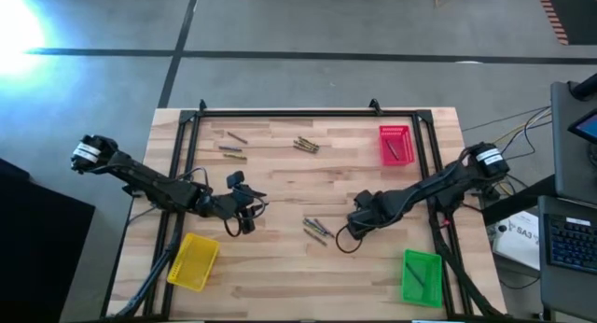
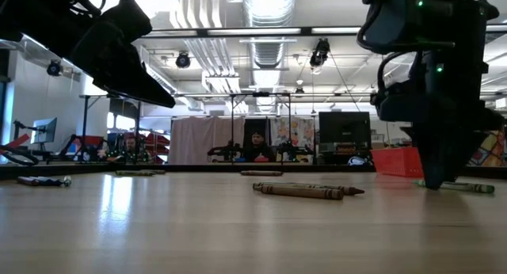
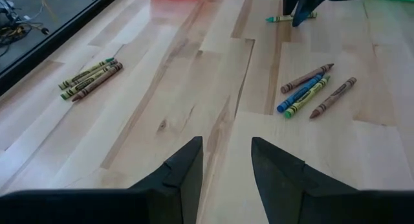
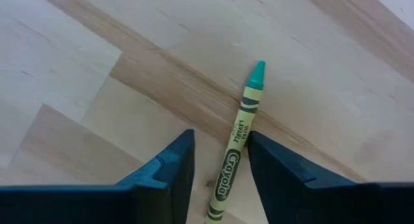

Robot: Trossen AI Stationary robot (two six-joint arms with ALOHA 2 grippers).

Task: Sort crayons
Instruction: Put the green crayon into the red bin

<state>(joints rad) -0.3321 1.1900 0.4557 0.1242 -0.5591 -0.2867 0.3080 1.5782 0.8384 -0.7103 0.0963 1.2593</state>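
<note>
My right gripper (image 4: 220, 136) is open and points down at the table, right of centre (image 1: 359, 220). Its fingers stand on either side of a green crayon (image 4: 242, 127) with a teal tip that lies flat on the wood. My left gripper (image 3: 226, 143) is open and empty above the table, left of centre (image 1: 244, 216). Several crayons (image 1: 317, 228) lie flat in a loose group between the two grippers. They also show in the left wrist view (image 3: 310, 88). My right gripper comes from above with its fingers across the green crayon near its middle. The crayon's paper wrap (image 4: 234, 153) lies close against one finger (image 4: 272, 166), with a gap to the other. I cannot tell whether that finger touches it. The crayon lies flat on the table.
More crayons lie at the far side: one group (image 1: 306, 145) and a few at far left (image 1: 233, 150). A red tray (image 1: 395, 144) stands far right, a green tray (image 1: 422, 276) near right, a yellow tray (image 1: 193, 260) near left. A black frame (image 1: 280, 115) borders the table.
</note>
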